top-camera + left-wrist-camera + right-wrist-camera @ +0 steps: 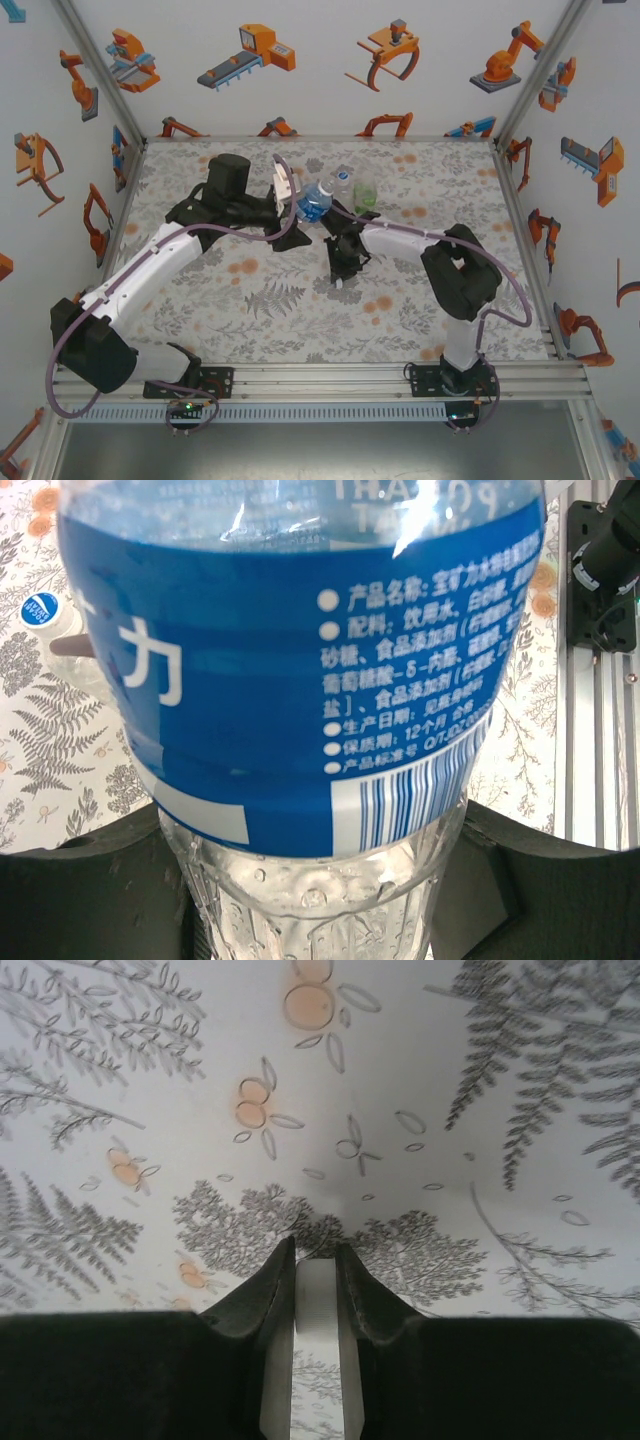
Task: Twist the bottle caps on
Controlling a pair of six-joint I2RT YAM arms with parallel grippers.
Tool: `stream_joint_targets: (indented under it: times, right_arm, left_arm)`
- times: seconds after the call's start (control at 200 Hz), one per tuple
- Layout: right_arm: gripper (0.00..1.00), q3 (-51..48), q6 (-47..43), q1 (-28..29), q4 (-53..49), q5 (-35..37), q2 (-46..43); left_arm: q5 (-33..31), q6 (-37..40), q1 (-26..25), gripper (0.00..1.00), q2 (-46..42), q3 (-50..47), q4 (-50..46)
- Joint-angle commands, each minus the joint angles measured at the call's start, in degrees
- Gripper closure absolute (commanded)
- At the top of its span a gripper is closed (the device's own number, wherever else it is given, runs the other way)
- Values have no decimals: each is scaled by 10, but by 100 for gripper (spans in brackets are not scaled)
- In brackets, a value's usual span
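Note:
The bottle with the blue label (300, 680) is clamped at its clear lower body by my left gripper (315, 900), which is shut on it and holds it tilted above the table's far middle (315, 203). In the top view my left gripper (290, 197) sits just left of that bottle. Beside it stand a plain clear bottle (343, 180) and a green-tinted bottle (365, 193). My right gripper (316, 1260) points down at the patterned cloth, shut on a small white ribbed bottle cap (318, 1290). It is near the table's centre (340, 272). A blue-printed cap (42, 610) tops the plain clear bottle.
A floral cloth (260, 300) covers the table. Aluminium rails (330, 375) run along the near edge, where both arm bases are bolted. Printed walls enclose the left, back and right sides. The right arm's base (600, 570) shows on the rail in the left wrist view.

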Motion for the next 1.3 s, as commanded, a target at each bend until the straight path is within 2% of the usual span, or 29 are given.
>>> stream_joint_targets:
  times: [0.0, 0.215, 0.31, 0.406, 0.626, 0.866, 1.051, 1.297]
  right_arm:
    - [81, -44, 34, -12, 79, -69, -36]
    - [80, -149, 62, -55, 185, -125, -75]
    - [72, -186, 56, -79, 188, -119, -92]
    - [65, -200, 39, -93, 153, -82, -111]
    - [58, -146, -2, -87, 46, 5, -124]
    - [53, -55, -13, -21, -36, 106, -103]
    - [52, -21, -18, 11, -56, 119, -72]
    - [52, -27, -4, 15, -58, 120, -56]
  left_arm:
    - [11, -11, -4, 93, 4, -1, 10]
    - [12, -11, -7, 93, 8, -1, 9]
    - [11, -11, -9, 93, 9, -1, 10]
    - [11, -10, -9, 93, 12, -1, 10]
    - [11, -11, -11, 93, 13, -1, 9]
    - [9, -9, -11, 93, 13, -1, 7]
    - [9, -10, -12, 93, 12, -1, 7]
    - [9, -9, -13, 93, 12, -1, 6]
